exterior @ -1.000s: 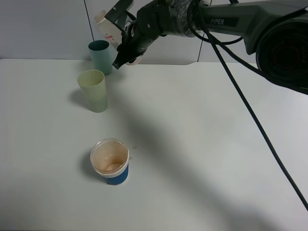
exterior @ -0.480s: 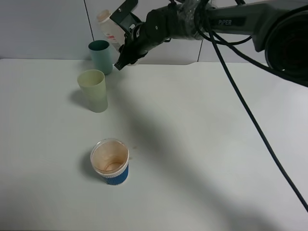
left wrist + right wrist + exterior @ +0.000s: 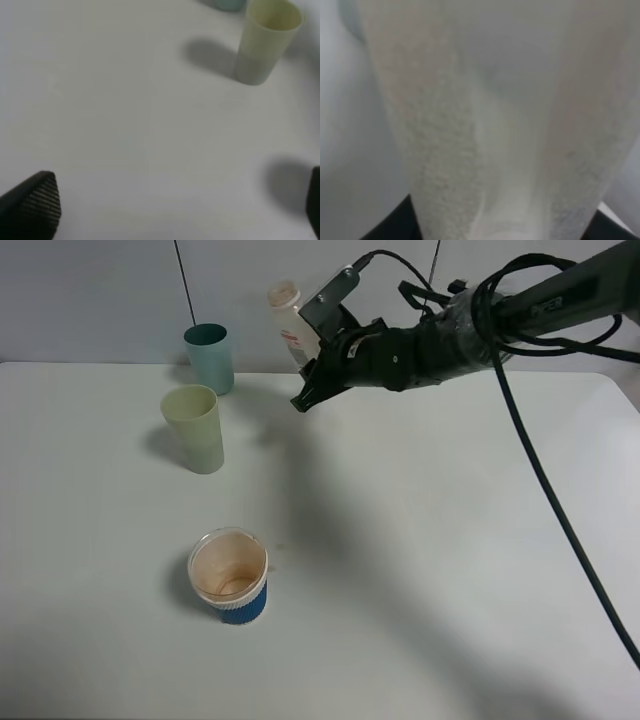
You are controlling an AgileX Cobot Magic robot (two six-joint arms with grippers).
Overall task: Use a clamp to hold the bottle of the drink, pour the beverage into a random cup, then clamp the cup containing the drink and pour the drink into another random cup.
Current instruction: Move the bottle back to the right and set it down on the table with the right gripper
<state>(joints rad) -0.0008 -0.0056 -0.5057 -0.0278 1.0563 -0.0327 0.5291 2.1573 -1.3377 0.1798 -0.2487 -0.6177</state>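
Observation:
My right gripper (image 3: 308, 352) is shut on the white drink bottle (image 3: 288, 320), which has a red label and stands nearly upright in the air at the back of the table, right of the teal cup (image 3: 207, 358). The bottle's pale body (image 3: 495, 125) fills the right wrist view. A pale green cup (image 3: 195, 428) stands in front of the teal cup. A paper cup with a blue sleeve (image 3: 229, 576) stands nearer the front, with brownish residue inside. My left gripper (image 3: 175, 210) is open over bare table, with the pale green cup (image 3: 262, 42) ahead of it.
The white table (image 3: 430, 570) meets a grey wall at the back. The right arm and its cables (image 3: 540, 480) stretch across the upper right. The teal cup's base (image 3: 230, 4) shows at the edge of the left wrist view.
My right gripper has carried the bottle to the right, away from above the teal cup, and the bottle has turned from tilted to nearly upright. The cups have not moved.

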